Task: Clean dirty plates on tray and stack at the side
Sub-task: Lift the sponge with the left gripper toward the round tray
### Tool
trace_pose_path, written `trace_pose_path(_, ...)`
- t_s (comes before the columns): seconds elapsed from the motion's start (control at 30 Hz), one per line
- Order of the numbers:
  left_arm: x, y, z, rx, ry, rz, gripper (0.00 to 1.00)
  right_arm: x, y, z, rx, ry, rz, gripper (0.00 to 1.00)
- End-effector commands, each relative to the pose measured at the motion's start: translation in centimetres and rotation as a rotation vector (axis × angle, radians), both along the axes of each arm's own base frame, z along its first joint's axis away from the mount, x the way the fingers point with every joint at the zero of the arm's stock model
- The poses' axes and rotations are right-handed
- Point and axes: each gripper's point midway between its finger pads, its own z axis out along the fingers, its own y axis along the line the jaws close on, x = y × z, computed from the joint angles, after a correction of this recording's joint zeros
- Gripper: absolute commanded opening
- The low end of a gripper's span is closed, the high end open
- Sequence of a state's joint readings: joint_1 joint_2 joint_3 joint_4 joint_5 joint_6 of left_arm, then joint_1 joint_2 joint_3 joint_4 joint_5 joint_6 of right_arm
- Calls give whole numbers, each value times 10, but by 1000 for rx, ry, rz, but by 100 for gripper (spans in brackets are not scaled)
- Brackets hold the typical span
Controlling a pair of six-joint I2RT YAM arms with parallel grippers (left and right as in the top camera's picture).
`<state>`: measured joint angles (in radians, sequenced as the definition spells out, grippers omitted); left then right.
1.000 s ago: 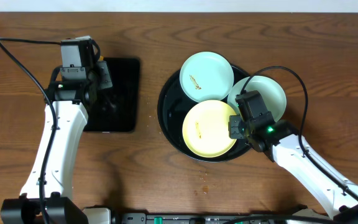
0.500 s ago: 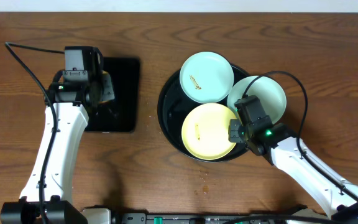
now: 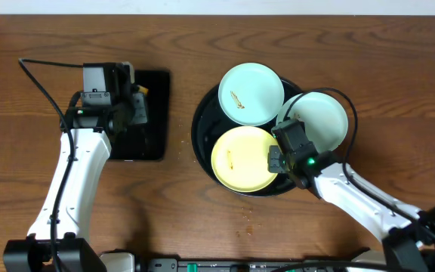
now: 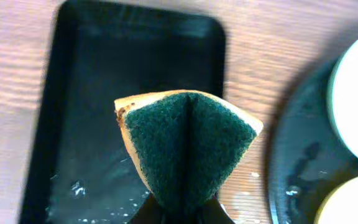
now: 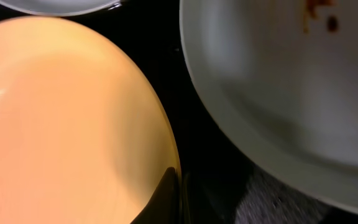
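Observation:
Three plates sit on the round black tray [image 3: 199, 125]: an aqua plate [image 3: 249, 92] at the back, an aqua plate [image 3: 322, 119] on the right rim, and a yellow plate [image 3: 240, 157] at the front, smeared brown. My right gripper [image 3: 276, 159] is shut on the yellow plate's right rim; in the right wrist view the gripper [image 5: 178, 193] pinches the yellow plate [image 5: 61, 112] beside the aqua plate [image 5: 291, 81]. My left gripper [image 3: 136, 106] is shut on a green-and-yellow sponge [image 4: 188, 143], held above the rectangular tray [image 4: 104, 74].
The small rectangular black tray [image 3: 146, 113] lies left of the round tray, wet with droplets. Small crumbs lie on the wood table [image 3: 246, 219] in front of the round tray. Cables run from both arms.
My left gripper has moved right with the sponge, over the rectangular tray's right part. My right gripper has shifted left and the yellow plate has slid left with it.

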<state>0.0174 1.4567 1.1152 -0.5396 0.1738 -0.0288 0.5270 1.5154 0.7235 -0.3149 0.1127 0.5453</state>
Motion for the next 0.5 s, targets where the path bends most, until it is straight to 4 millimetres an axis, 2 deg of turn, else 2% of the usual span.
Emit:
trace_pose_path(0.0, -4, -18, 7, -75, -13, -76, 7, -1, -3, -12, -30, 12, -19, 1)
trace_pose_path(0.13, -2, -18, 2, -60, -16, -95, 7, 1, -7, -13, -48, 7, -27, 1)
trace_pose_path(0.33, 15, -15, 2, -23, -69, -115, 7, 5, -7, -11, -68, -18, 0, 1)
trace_pose_path(0.47, 18, -3, -11, 33, -40, -73, 8, 7, -11, -10, -92, -32, -6, 1)
